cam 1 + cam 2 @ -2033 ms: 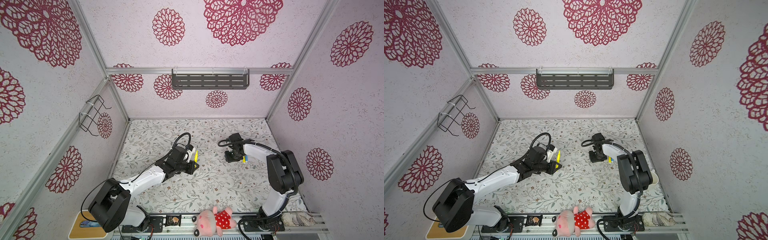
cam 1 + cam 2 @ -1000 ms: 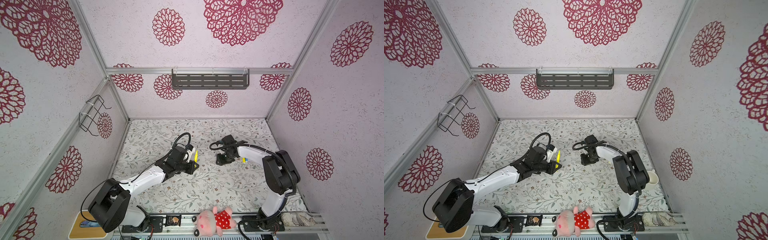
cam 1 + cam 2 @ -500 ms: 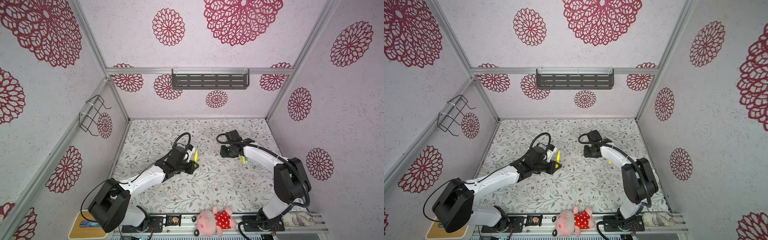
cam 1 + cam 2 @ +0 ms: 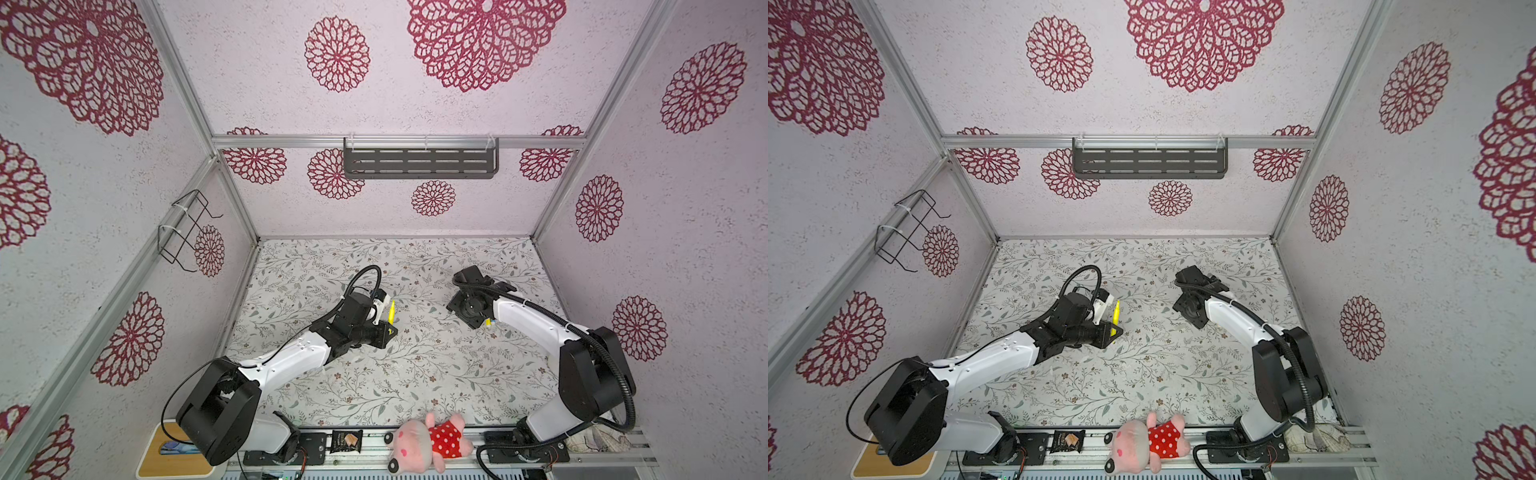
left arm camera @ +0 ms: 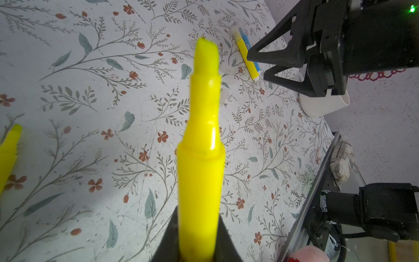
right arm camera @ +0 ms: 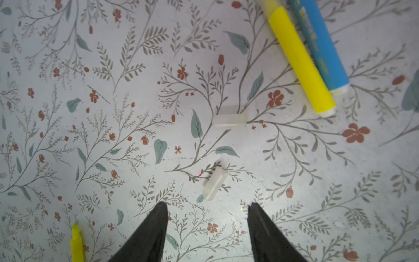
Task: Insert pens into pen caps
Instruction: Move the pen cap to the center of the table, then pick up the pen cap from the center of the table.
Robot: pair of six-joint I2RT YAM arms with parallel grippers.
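Right wrist view: the right gripper (image 6: 207, 205) hangs low over the floral table cover (image 6: 90, 136), its two black jaws parted with nothing between them. Just ahead of the gap, a small rounded whitish translucent plastic pen cap (image 6: 214, 183) lies on its side, untouched. A little beyond it is a second, squarer translucent cap (image 6: 230, 119). Further out, a bright yellow marker pen (image 6: 299, 61) and a blue marker pen (image 6: 319, 45) lie side by side, touching along their lengths.

In the left wrist view the left gripper (image 5: 198, 238) is clamped on the barrel of another bright yellow pen (image 5: 199, 136), whose bare tapered tip points away from the jaws. In a top view it holds that pen (image 4: 391, 311) above the cover near the table's middle, well apart from the right arm.

The step in hand looks like fetching a cap for the held pen. The next move calls for lowering the parted jaws astride the rounded cap, across its narrow width. They should close gently, since so small and smooth a piece may roll or slip out. Which end is open I cannot tell.
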